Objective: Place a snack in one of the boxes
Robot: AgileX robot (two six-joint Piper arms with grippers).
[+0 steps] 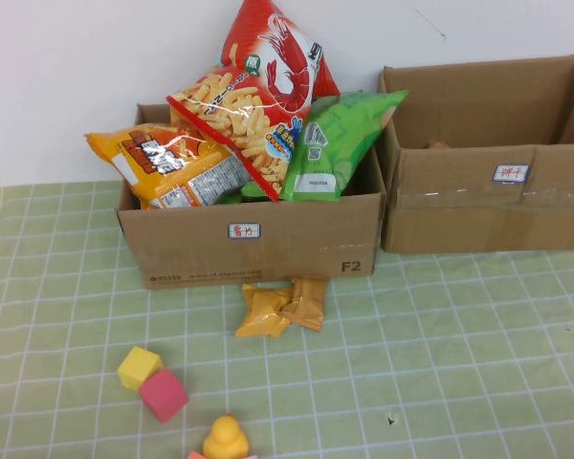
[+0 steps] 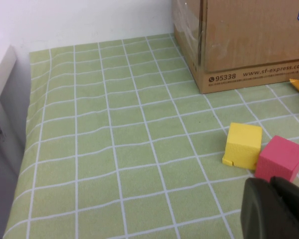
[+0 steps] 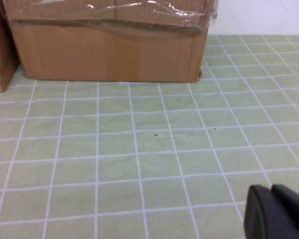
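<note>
Two small orange snack packets (image 1: pixel 282 306) lie on the green checked cloth just in front of the left cardboard box (image 1: pixel 253 251). That box is heaped with an orange bag (image 1: pixel 167 167), a red shrimp-chip bag (image 1: pixel 263 96) and a green bag (image 1: pixel 330 143). The right cardboard box (image 1: pixel 488 206) stands beside it, and its inside is mostly hidden. Neither gripper shows in the high view. My left gripper (image 2: pixel 271 182) is shut and empty, high over the cloth next to the pink cube (image 2: pixel 281 157). My right gripper (image 3: pixel 270 188) is shut and empty, over bare cloth in front of the right box (image 3: pixel 109 50).
A yellow cube (image 1: pixel 139 368), a pink cube (image 1: pixel 163 395) and a yellow toy duck (image 1: pixel 227 438) sit at the front left of the cloth. In the left wrist view the yellow cube (image 2: pixel 244 145) lies near the left box's corner (image 2: pixel 249 45). A white wall stands behind the boxes.
</note>
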